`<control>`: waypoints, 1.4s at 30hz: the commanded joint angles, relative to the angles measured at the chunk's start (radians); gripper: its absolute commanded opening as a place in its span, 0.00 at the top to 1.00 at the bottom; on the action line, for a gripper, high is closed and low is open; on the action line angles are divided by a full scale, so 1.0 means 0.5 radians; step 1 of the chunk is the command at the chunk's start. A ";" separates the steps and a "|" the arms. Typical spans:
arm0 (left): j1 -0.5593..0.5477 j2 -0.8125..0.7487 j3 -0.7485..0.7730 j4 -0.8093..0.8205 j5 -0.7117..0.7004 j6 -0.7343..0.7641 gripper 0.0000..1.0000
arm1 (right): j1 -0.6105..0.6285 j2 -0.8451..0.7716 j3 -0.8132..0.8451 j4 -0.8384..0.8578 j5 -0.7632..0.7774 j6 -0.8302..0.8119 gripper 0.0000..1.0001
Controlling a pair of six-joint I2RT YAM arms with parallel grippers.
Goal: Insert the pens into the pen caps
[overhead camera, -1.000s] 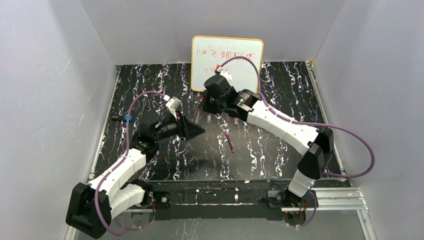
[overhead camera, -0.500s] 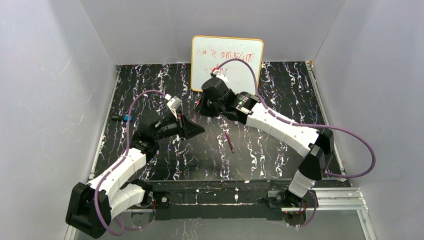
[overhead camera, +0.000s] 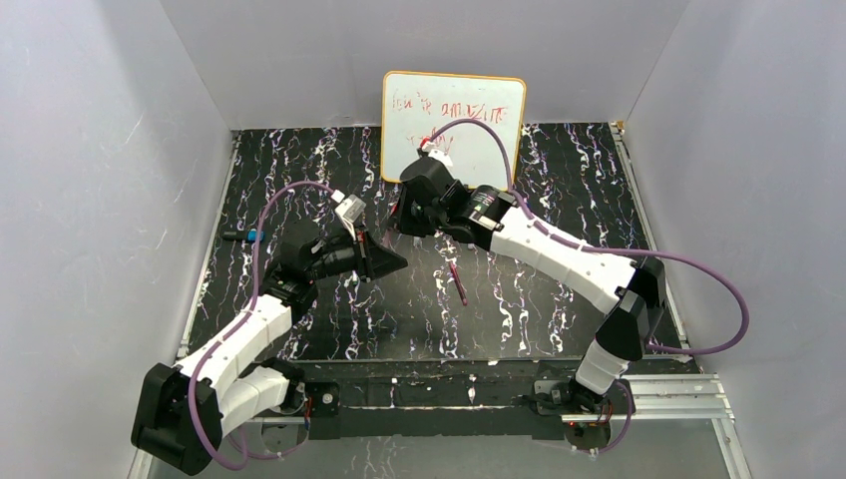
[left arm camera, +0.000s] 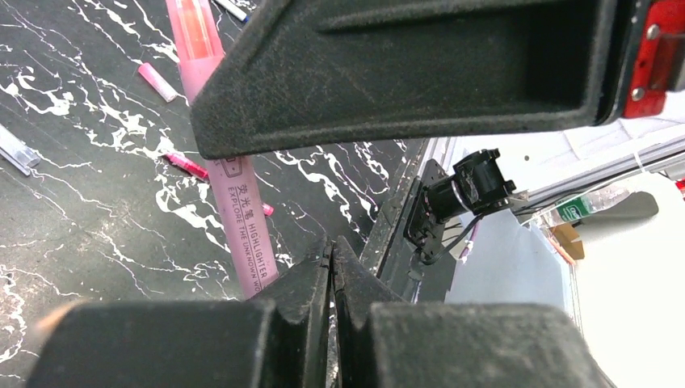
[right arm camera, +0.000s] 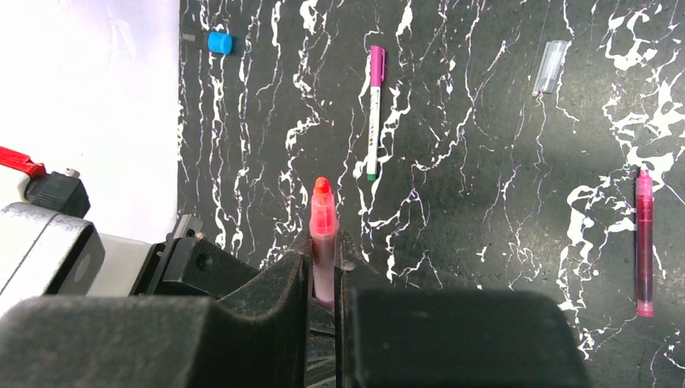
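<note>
The right fingers (right arm camera: 279,279) pinch the pink highlighter (right arm camera: 322,230) by its barrel, tip forward, above the middle of the desk (right arm camera: 485,162). It looks light, stiff and slick, so grip the barrel squarely or it may pivot. The left fingers (left arm camera: 303,283) are pressed together with nothing visible between them.

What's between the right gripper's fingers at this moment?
The right gripper is shut on a pink highlighter, its bare orange-red tip sticking out ahead. The rest of the barrel is hidden between the black fingers in the right wrist view.
</note>
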 commanded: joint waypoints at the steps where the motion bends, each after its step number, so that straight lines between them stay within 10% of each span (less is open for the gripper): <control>1: 0.014 0.016 0.058 -0.084 -0.006 0.064 1.00 | 0.025 -0.075 -0.021 0.029 -0.009 -0.011 0.93; 17: 0.025 0.085 0.116 -0.377 -0.132 0.251 0.99 | 0.029 -0.186 -0.169 0.079 -0.033 0.003 0.94; 24: 0.025 0.056 0.108 -0.358 -0.148 0.224 0.63 | 0.032 -0.211 -0.217 0.099 -0.038 0.004 0.94; 33: 0.040 0.057 0.082 -0.233 -0.130 0.161 0.51 | 0.033 -0.211 -0.266 0.135 -0.073 0.018 0.94; 35: 0.057 0.054 0.210 -0.762 -0.505 0.353 0.53 | 0.029 -0.250 -0.356 0.109 0.085 -0.022 0.81; 37: 0.400 0.007 0.253 -1.209 -0.992 0.364 0.50 | -0.113 -0.432 -0.872 0.695 -0.218 -0.601 0.28; 39: 0.842 0.011 0.232 -1.329 -0.953 0.272 0.47 | -0.465 -0.287 -0.899 0.856 -0.553 -0.766 0.20; 42: 1.191 0.055 0.155 -1.130 -0.756 0.049 0.47 | -0.680 0.407 -0.023 0.596 -0.983 -1.548 0.21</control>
